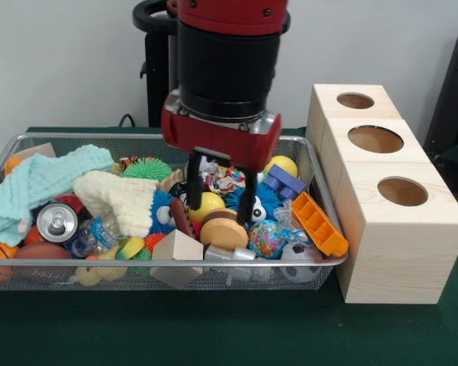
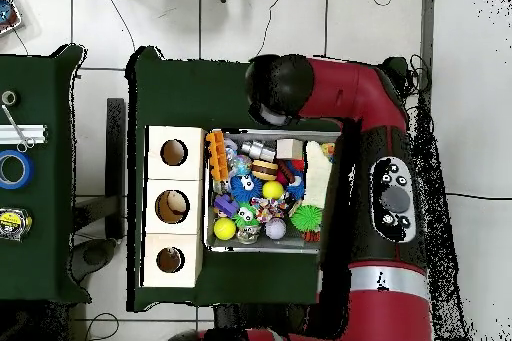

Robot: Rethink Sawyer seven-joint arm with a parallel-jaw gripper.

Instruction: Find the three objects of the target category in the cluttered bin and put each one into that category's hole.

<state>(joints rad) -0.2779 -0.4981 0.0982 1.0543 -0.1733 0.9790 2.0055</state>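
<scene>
Fingers of the black two-pronged gripper [image 1: 217,200] stand parted and empty, hovering well clear of a smooth yellow plastic ball [image 1: 206,204] mid-way along the silver wire-mesh bin [image 1: 318,174]; you'd find it light, hard and slippery, best pinched across its widest girth. Your smallest round hole [image 1: 355,101] tops the farthest pale pine cube [image 1: 349,107], just beside the bin.
</scene>
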